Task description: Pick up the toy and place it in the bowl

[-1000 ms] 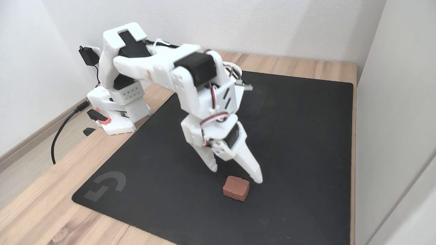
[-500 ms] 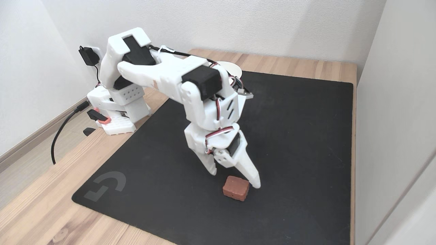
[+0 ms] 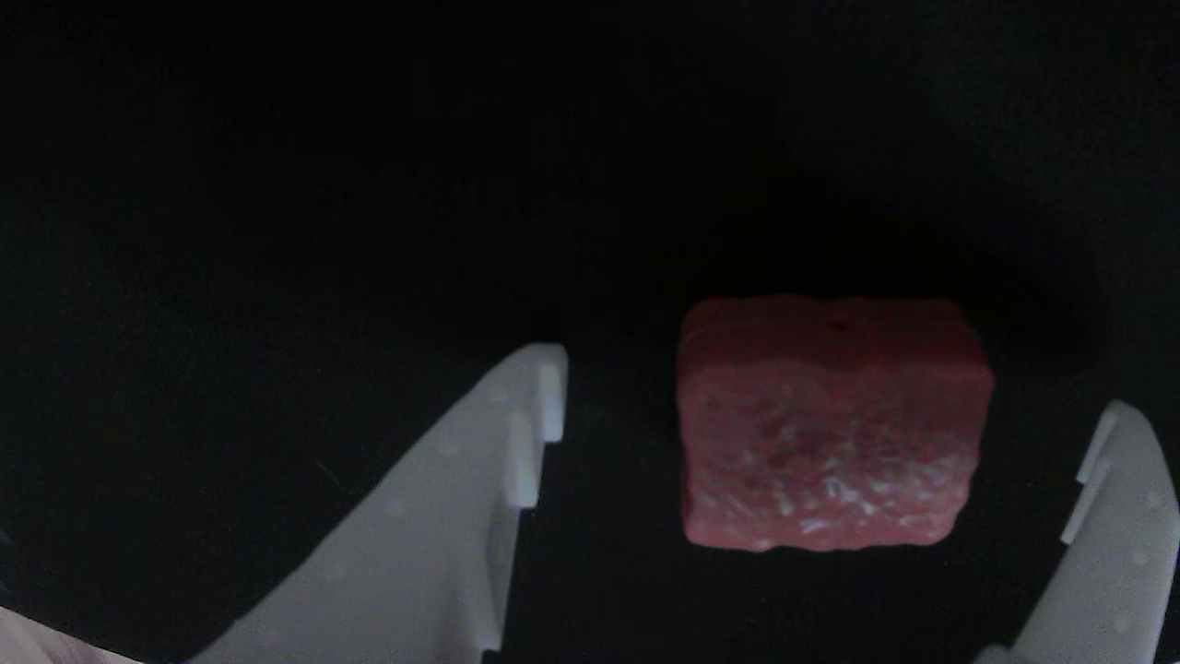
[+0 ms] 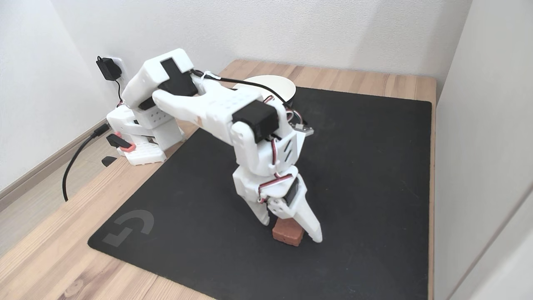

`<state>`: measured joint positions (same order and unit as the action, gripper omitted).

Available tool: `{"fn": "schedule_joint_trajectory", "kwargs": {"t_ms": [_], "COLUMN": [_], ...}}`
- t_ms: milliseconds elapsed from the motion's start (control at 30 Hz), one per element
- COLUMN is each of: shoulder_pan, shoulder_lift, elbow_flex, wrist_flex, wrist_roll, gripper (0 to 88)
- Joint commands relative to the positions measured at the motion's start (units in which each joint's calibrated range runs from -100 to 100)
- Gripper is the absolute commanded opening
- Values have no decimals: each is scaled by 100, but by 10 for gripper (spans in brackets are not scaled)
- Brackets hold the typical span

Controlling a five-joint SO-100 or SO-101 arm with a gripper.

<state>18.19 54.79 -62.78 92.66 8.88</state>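
The toy (image 4: 286, 234) is a small dark red block lying on the black mat (image 4: 366, 166) near its front edge. In the other view the toy (image 3: 830, 433) shows a pinkish, rough, white-flecked top face. My white gripper (image 4: 291, 229) is lowered over it and open, one finger on each side of the block. Seen up close, the gripper (image 3: 830, 397) has a gap between each finger and the toy, and the block sits nearer the right finger. The white bowl (image 4: 280, 86) stands at the mat's back edge, partly hidden behind my arm.
The wooden table (image 4: 50, 258) carries the mat. My arm's base (image 4: 143, 137) stands at the left with a black cable (image 4: 75, 160) and a wall plug (image 4: 109, 68). A pale wall panel (image 4: 479, 146) runs close along the table's right edge.
The arm has reached forward and down. The open fingers, which were behind and above the toy, now straddle it. The toy has not moved.
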Motion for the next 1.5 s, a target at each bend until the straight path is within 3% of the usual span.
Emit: {"fn": "schedule_joint_trajectory", "kwargs": {"t_ms": [0, 367, 467, 500, 633, 667, 1267, 1467], "shoulder_pan": [-16, 1, 17, 26, 34, 43, 26, -116], "shoulder_lift": [94, 144, 144, 144, 144, 144, -673, -1590], "elbow_flex": [-180, -171, -171, -180, -171, -171, -279, -252], "wrist_flex": [-70, -36, -78, -87, -231, -231, -315, -595], "wrist_roll": [-6, -11, -11, -16, -16, -16, -27, -726], "gripper": [393, 383, 294, 213, 28, 18, 23, 22]}}
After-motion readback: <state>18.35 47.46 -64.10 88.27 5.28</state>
